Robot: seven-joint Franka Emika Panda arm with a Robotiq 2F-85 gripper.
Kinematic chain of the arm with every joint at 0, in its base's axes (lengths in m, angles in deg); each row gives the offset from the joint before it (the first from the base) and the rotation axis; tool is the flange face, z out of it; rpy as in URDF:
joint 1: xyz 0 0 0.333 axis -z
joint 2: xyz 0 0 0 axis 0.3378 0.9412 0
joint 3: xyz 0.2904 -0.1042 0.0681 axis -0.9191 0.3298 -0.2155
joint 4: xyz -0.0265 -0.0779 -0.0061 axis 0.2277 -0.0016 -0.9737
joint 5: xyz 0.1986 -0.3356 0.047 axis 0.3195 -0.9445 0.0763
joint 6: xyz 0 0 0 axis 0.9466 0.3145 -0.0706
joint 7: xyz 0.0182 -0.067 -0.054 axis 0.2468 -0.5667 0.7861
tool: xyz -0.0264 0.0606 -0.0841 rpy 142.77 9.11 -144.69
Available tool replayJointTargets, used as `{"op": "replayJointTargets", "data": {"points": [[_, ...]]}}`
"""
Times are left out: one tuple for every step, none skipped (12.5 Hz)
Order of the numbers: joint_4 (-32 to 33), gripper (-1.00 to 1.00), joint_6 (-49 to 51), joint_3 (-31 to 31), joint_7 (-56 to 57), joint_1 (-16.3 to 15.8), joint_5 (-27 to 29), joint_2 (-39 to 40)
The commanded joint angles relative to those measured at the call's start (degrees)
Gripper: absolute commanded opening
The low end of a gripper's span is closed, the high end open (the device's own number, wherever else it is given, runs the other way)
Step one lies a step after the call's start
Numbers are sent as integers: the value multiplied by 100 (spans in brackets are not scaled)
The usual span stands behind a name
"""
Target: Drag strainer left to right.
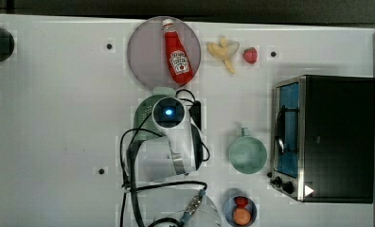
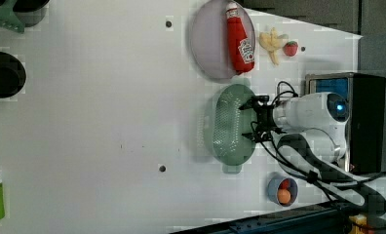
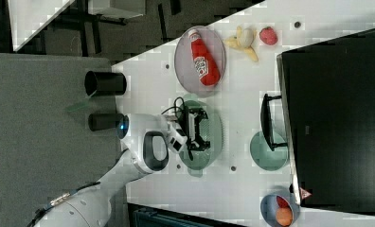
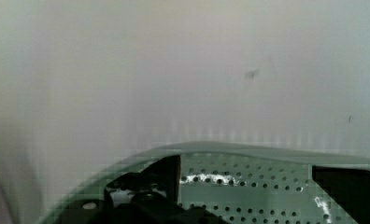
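The end effector (image 2: 253, 119) hangs spread wide over the strainer (image 2: 227, 126), gripping nothing. In the left view the strainer's long axis runs top to bottom, just below the plate (image 2: 208, 46) carrying a ketchup bottle (image 2: 240, 39). The small bowl (image 2: 280, 191) holds fruit.

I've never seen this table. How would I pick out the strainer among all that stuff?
Start at the black toaster oven on the top view's right, then go left past the round mint mug to where the robot's gripper hangs open. Under it lies the strainer, just below the plate with the ketchup bottle. It is oblong, pale mint and full of small holes.
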Motion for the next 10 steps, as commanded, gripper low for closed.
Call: {"op": "replayJointTargets", "data": {"points": [[70, 100, -82, 355, 785, 86, 6, -126], [68, 100, -114, 461, 855, 90, 6, -126], [70, 100, -142, 563, 924, 91, 6, -126], [70, 100, -152, 656, 999, 92, 6, -126], [73, 100, -152, 750, 1036, 93, 6, -126], [73, 100, -157, 838, 1110, 94, 6, -125], [73, 100, -158, 923, 1200, 95, 6, -125], [72, 100, -161, 1001, 1333, 95, 6, -126], [71, 100, -162, 1089, 1364, 97, 6, -126], [71, 100, -162, 1164, 1364, 97, 6, -125]]}}
